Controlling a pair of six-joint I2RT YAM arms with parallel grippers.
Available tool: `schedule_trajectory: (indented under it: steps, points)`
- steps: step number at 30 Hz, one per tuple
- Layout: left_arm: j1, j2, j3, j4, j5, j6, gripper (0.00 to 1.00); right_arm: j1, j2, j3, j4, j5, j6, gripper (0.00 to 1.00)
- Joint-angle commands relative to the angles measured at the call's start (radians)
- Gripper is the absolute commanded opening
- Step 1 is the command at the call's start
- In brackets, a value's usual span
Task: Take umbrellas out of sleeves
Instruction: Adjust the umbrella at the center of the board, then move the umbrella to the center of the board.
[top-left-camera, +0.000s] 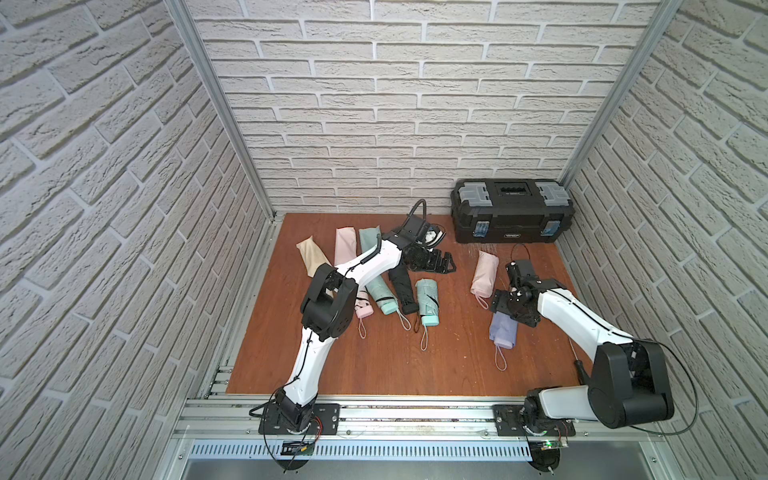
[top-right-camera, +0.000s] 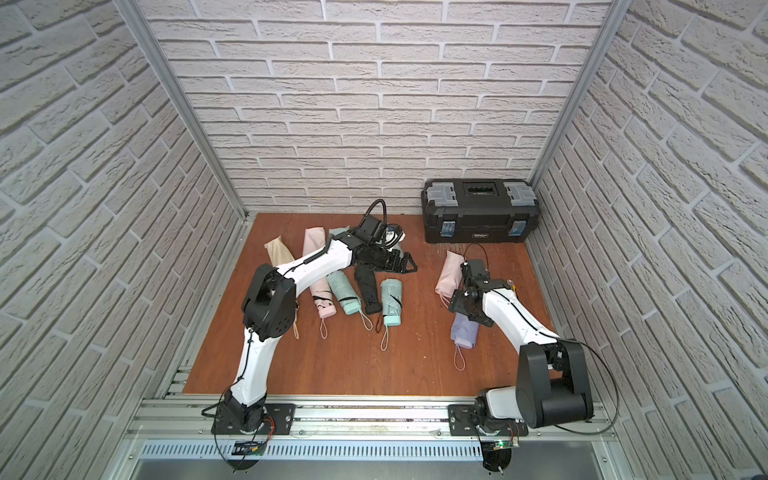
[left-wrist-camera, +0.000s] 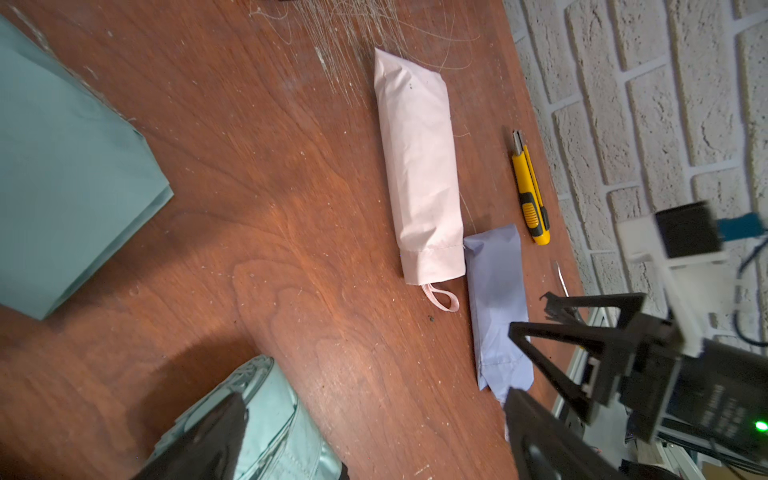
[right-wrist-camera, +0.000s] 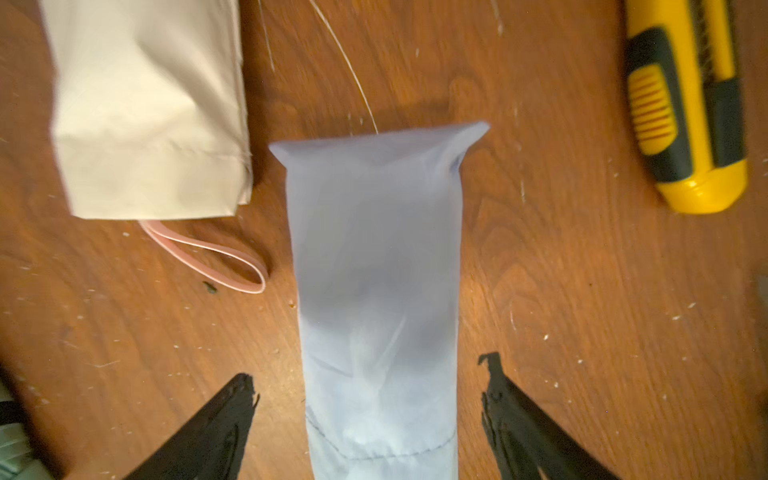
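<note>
Fingers (right-wrist-camera: 220, 419) of the right gripper (right-wrist-camera: 368, 370) stand spread, one on either side of the lilac sleeve (right-wrist-camera: 374, 249) without touching it. That sleeve lies plump on the counter (right-wrist-camera: 561, 291), its loop (top-left-camera: 500, 361) toward the near edge in a top view. Just beside it lies the filled pink sleeve (right-wrist-camera: 145, 104), and a yellow utility knife (right-wrist-camera: 685, 104) lies on its other side. Farther back, the left gripper (left-wrist-camera: 374, 397) hangs open, one finger over the end of a bare mint umbrella (left-wrist-camera: 266, 415). Other bare umbrellas (top-left-camera: 380, 291) lie in a row under the left arm (top-left-camera: 374, 262). A black toolbox (top-left-camera: 513, 212) sits against the back wall.
</note>
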Motion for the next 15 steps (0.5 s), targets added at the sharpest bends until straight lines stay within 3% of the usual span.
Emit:
schedule_trajectory:
  steps: [1,7,15]
  points:
    - [0.008,0.022,0.027,0.01,0.019,0.006,0.98,0.012,-0.016,0.04,0.009,-0.008,-0.021,0.9]
    - [0.01,0.023,0.012,0.024,0.02,-0.005,0.98,0.042,0.144,0.168,0.067,-0.076,-0.045,0.9]
    - [0.013,-0.001,-0.015,0.031,0.01,-0.003,0.98,0.043,0.366,0.368,0.058,-0.053,-0.022,0.93]
